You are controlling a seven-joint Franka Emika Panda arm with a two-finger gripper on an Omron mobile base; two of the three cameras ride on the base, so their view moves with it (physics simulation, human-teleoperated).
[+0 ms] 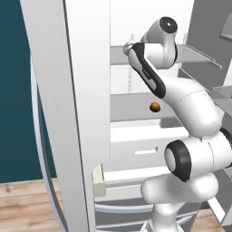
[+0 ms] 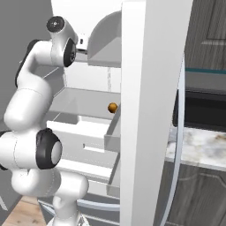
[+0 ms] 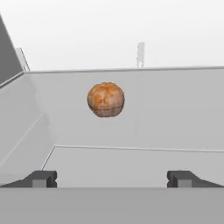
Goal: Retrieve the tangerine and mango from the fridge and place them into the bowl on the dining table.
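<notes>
Gripper (image 3: 111,178) open; tangerine (image 3: 106,99) ahead, apart

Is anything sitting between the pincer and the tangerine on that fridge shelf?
Nothing visible. In the hand view the open pincer faces the tangerine across bare grey shelf, with its tips wide apart and short of the fruit.

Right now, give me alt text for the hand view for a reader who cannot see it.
A tangerine sits on a pale grey fridge shelf, ahead of the open gripper and a little left of centre between its fingertips. The gripper holds nothing. Behind the shelf rises the fridge's white back wall.
</notes>
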